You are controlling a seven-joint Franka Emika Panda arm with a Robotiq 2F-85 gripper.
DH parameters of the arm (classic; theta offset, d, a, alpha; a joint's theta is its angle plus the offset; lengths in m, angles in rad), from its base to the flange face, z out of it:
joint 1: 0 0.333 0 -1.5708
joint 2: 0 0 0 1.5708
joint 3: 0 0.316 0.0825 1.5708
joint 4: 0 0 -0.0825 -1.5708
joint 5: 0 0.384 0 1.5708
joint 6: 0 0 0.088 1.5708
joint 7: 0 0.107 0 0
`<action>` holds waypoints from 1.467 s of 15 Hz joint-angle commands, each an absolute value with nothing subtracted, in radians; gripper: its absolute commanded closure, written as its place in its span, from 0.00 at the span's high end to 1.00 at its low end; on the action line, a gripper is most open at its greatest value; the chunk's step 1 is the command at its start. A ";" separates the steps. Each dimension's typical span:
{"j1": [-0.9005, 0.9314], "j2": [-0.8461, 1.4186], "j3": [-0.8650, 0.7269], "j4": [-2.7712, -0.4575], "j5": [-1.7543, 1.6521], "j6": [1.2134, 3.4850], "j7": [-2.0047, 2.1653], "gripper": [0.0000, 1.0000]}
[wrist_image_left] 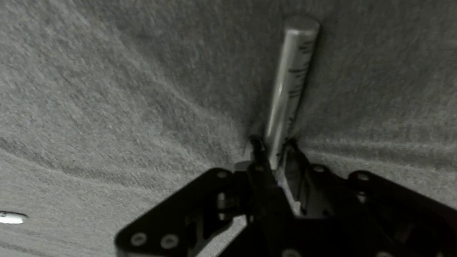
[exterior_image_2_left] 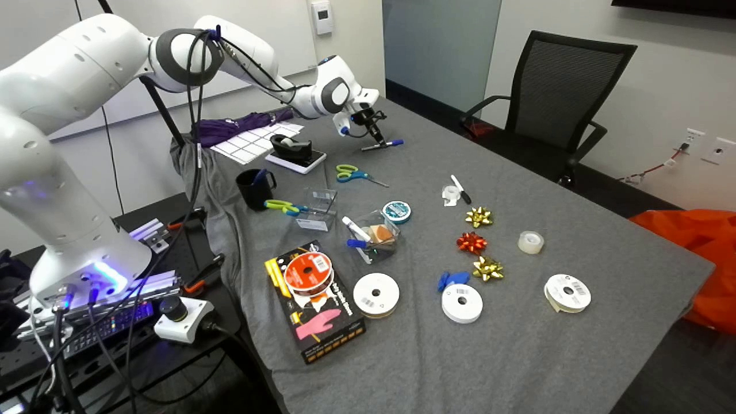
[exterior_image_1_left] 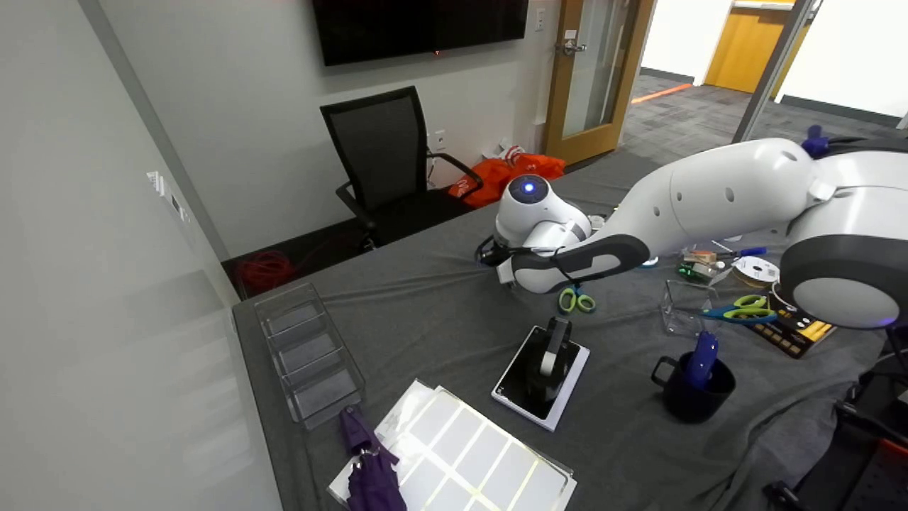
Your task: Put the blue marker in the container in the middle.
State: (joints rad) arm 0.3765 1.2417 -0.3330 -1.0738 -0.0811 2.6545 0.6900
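in the wrist view, the end effector [wrist_image_left: 274, 142] grasps the blue marker [wrist_image_left: 294, 75], pale here and reaching toward the upper middle of the frame. in an exterior view, its blue cap [exterior_image_2_left: 395, 142] shows at upper middle, on or just over the bench [exterior_image_2_left: 517, 356]; i cannot tell which. green-handled scissors [exterior_image_2_left: 357, 174] lie lower, nearer the centre.

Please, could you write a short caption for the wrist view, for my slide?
The tool straddles a pale, dark-printed marker against the grey tablecloth.
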 commanded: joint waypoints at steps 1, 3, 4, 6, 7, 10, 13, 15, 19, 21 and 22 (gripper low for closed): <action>0.351 1.263 -0.318 -1.029 -0.106 2.601 0.679 0.04; 0.351 1.234 -0.303 -1.051 -0.101 2.590 0.669 0.04; 0.347 1.213 -0.289 -1.067 -0.097 2.590 0.657 0.04; 0.340 1.159 -0.252 -1.118 -0.084 2.611 0.631 0.04; 0.333 1.126 -0.229 -1.147 -0.076 2.625 0.613 0.04; 0.303 1.029 -0.159 -1.224 -0.052 2.647 0.549 0.04; 0.266 0.921 -0.097 -1.324 -0.022 2.652 0.476 0.04; 0.236 0.836 -0.055 -1.408 0.007 2.623 0.412 0.04; 0.167 0.670 0.013 -1.575 0.064 2.485 0.295 0.04; 0.136 0.587 0.033 -1.662 0.083 2.413 0.243 0.04; 0.126 0.544 0.037 -1.706 0.086 2.381 0.223 0.04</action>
